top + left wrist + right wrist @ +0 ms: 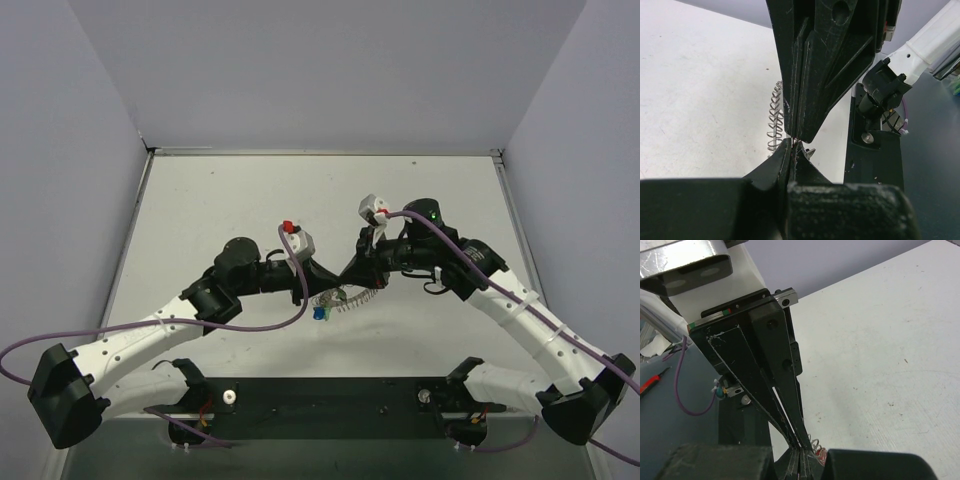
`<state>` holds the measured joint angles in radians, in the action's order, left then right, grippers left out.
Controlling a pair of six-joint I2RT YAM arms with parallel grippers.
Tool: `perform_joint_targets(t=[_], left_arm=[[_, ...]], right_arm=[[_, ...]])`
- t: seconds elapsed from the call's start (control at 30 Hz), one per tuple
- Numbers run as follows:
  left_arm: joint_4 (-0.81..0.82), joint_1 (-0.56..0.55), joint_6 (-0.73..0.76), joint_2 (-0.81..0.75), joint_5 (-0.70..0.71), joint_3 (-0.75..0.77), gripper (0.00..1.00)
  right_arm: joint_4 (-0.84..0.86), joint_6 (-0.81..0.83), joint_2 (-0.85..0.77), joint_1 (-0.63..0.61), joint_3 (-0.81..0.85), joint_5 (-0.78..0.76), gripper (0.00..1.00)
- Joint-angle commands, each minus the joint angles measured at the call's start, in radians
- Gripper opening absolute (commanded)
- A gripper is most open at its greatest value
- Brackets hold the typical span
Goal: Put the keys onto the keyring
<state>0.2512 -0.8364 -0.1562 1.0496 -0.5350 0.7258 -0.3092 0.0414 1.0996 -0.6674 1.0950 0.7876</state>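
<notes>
Purple cable [260, 327] near silvery keyring [348, 298]

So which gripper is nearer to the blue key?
Left, by a little. The left gripper and right gripper meet tip to tip just behind the keyring; the blue key is at the ring's left end, on the left gripper's side.
</notes>
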Motion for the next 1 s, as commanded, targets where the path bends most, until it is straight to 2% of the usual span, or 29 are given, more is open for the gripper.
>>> perform_joint_targets(t=[0.0,0.27,0.5,0.67,0.73,0.8,0.9,0.97], left_arm=[[0.033,0.011,0.0,0.01,0.009,0.102,0.0],[-0.173,0.008,0.066,0.07,0.07,0.192,0.0],[-0.25,0.008,0.089,0.084,0.15,0.222,0.0],[-0.286,0.008,0.104,0.087,0.15,0.228,0.0],[-0.286,0.007,0.107,0.092,0.132,0.228,0.09],[-0.277,0.007,0.106,0.092,0.107,0.222,0.14],[-0.235,0.007,0.095,0.089,0.063,0.212,0.17],[-0.204,0.005,0.087,0.084,0.044,0.198,0.24]], right_arm=[[-0.047,0.026,0.016,-0.024,0.042,-0.03,0.0],[-0.102,0.049,0.06,-0.076,0.089,-0.169,0.0],[-0.134,0.066,0.095,-0.11,0.124,-0.235,0.0],[-0.151,0.089,0.115,-0.132,0.144,-0.272,0.0],[-0.151,0.095,0.117,-0.132,0.144,-0.265,0.0],[-0.149,0.106,0.118,-0.132,0.146,-0.257,0.0],[-0.146,0.115,0.118,-0.132,0.146,-0.228,0.0],[-0.142,0.118,0.117,-0.133,0.146,-0.212,0.0]])
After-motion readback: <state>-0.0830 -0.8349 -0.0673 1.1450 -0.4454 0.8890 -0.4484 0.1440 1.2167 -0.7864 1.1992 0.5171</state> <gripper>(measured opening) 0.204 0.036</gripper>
